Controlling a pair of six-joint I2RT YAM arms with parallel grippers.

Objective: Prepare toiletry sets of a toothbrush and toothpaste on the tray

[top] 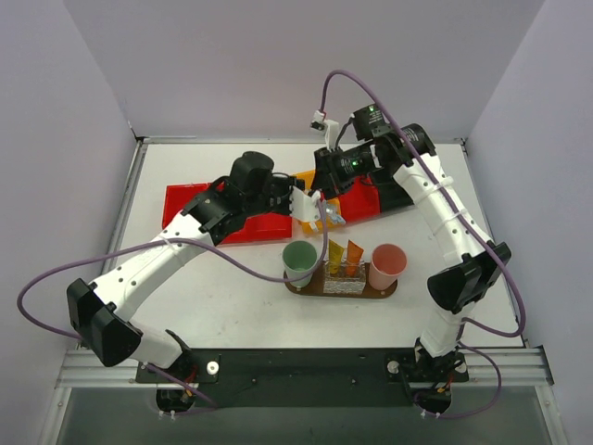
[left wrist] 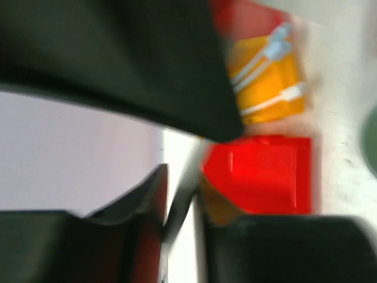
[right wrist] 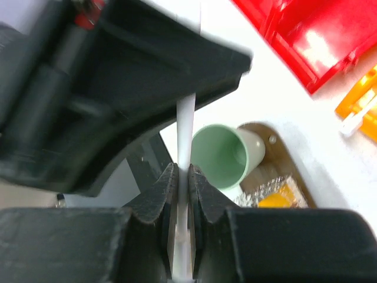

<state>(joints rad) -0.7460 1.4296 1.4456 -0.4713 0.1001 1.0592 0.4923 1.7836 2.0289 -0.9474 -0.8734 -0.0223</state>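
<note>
Toothbrush [right wrist: 184, 124] clamped between right hand [right wrist: 182, 174] fingers, above green cup [right wrist: 221, 156].

A white table [top: 232, 306] is closed in by pale lilac walls [top: 278, 65]. Toward its back lies a long red bin [top: 181, 206], and to its right an orange bin [left wrist: 277, 75] sits just beside a second red bin [left wrist: 265, 171]. Nearer the front, a green cup [top: 299, 260] and a pink cup [top: 388, 262] stand upright in a row, with a crinkled silvery container [top: 341, 286] between them.
</note>
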